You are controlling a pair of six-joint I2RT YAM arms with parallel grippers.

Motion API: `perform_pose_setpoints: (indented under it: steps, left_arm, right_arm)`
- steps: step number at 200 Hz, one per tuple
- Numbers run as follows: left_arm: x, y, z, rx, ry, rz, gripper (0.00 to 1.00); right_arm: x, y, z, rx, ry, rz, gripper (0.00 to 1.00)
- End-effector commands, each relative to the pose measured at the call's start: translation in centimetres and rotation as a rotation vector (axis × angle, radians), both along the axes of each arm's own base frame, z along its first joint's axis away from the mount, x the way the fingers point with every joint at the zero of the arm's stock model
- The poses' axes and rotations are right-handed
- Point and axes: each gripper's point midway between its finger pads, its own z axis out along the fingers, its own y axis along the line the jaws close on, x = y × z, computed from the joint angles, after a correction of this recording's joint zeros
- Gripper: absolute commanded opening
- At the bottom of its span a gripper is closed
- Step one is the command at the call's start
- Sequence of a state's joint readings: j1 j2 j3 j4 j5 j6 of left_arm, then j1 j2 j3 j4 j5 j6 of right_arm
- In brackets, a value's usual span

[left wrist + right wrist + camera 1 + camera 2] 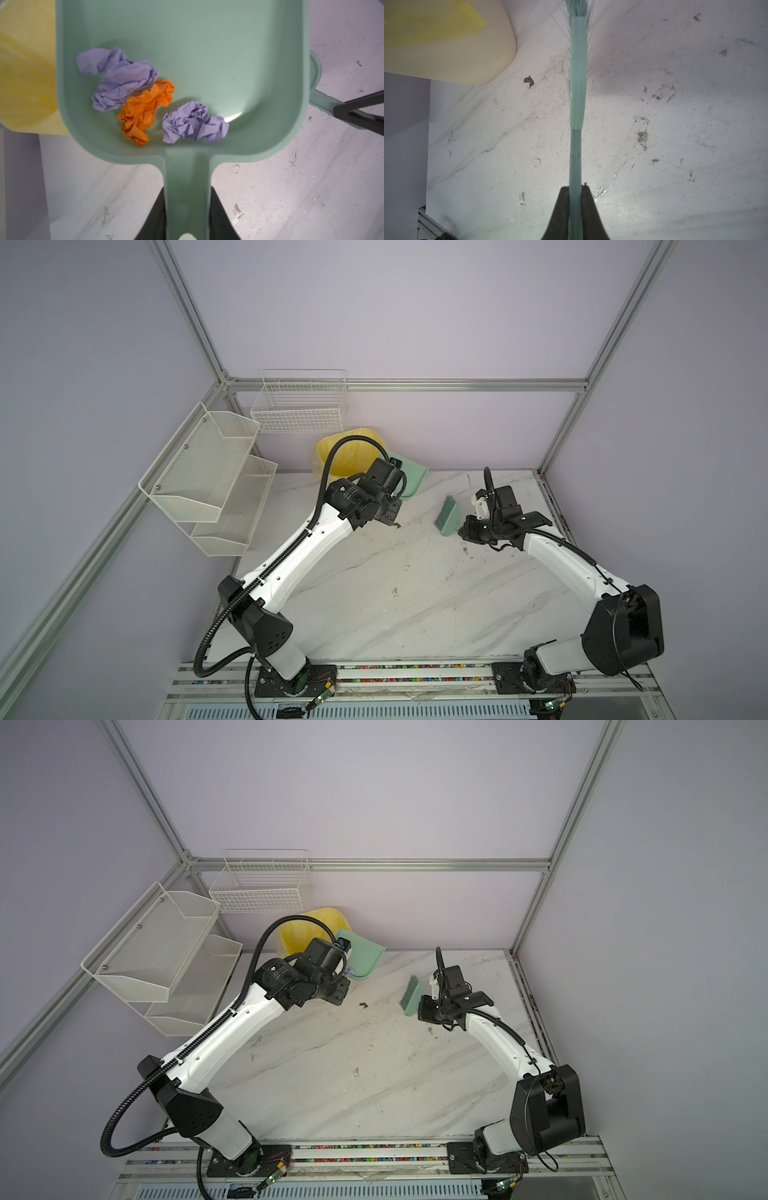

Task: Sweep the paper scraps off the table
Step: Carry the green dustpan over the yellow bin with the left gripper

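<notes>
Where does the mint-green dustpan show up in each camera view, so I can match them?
In a top view: dustpan just right of the yellow bin.
In a top view: same place.
Left wrist: fills the picture, handle in the left claw.
Right wrist: not in it.
Shared landmark: the yellow bin.

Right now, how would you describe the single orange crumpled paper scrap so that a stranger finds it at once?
Start at the white marble-patterned table and go to its far left corner, where a yellow plastic bin stands. A mint-green plastic dustpan is held beside it, and the orange crumpled paper scrap lies inside, between two lavender crumpled paper scraps; it is the only orange one.
</notes>
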State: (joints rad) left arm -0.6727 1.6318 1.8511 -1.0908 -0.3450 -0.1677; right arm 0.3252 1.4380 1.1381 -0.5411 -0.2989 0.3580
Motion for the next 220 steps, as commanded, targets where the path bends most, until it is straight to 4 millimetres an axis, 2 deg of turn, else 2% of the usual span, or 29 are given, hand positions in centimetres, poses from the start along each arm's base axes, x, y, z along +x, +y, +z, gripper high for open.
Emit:
perform_pose_setpoints:
  steps: [1,49,126,163,220]
  left_arm:
    - [0.5,2.7,6.7,-0.014,-0.182,0.063,0.14]
    - [1.5,5.7,8.2,0.009,-0.224,0.119,0.16]
    - [2.7,9.1,10.8,0.054,-0.319,0.186,0.15]
    - [3.2,9.8,11.0,0.074,-0.332,0.182,0.15]
    - [4.6,12.3,11.3,0.173,-0.364,0.236,0.15]
  right_arm:
    - [0.2,0.0,1.5,0.030,-0.045,-0.003,0.00]
    - [0.2,0.4,1.1,0.046,-0.035,0.005,0.00]
    - [0.3,0.6,2.2,0.065,-0.059,0.007,0.00]
    - [0.1,0.7,2.3,0.072,-0.061,0.011,0.00]
    - [0.1,0.9,2.9,0.085,-0.076,0.025,0.00]
